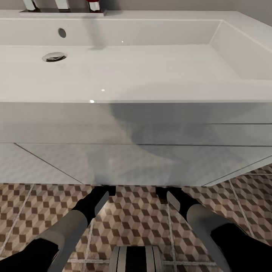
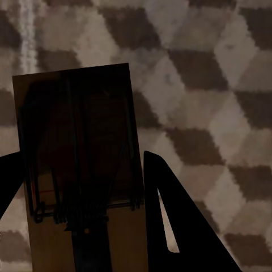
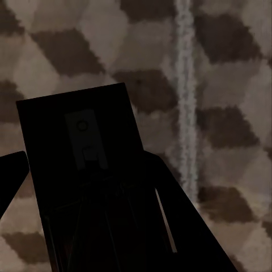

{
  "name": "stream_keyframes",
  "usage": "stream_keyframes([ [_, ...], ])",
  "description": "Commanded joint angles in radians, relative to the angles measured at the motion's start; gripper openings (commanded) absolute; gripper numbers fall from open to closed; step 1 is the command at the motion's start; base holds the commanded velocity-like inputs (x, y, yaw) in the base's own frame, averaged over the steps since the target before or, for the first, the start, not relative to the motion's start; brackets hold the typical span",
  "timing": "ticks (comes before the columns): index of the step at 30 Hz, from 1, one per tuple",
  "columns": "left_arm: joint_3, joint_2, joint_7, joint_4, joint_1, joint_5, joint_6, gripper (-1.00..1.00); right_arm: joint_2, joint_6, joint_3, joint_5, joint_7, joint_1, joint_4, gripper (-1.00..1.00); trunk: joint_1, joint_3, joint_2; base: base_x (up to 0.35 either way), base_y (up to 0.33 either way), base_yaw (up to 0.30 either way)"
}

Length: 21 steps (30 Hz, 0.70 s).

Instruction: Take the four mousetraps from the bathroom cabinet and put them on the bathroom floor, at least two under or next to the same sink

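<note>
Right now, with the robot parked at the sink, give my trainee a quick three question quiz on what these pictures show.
1. True or false: each gripper is shut on a mousetrap.
2. What lies below both traps? A) bathtub B) patterned tile floor C) drawer
3. Which fixture stands directly ahead of the robot?

Key:
1. True: the left gripper holds the left mousetrap, the right gripper holds the right mousetrap.
2. B, the floor.
3. The white sink.

Head camera high, facing forward and down over the sink and both arms, each wrist camera close above the bathroom floor — cube-patterned tiles common to all three views
</note>
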Motion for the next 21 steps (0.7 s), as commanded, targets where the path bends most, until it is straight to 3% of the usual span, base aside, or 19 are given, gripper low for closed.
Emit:
stream_keyframes([
  [1,-0.004,0.001,0.010,-0.002,-0.038,0.012,0.005,-1.00,0.000,0.007,0.009,-0.008,-0.008,-0.082,-0.017,-1.00,0.000,0.000,0.000,0.000,0.000,0.000],
  [21,-0.004,0.004,0.010,-0.002,-0.046,0.012,0.005,-1.00,0.002,-0.041,0.009,0.000,-0.017,-0.082,-0.028,-1.00,0.000,0.000,0.000,0.000,0.000,0.000],
])
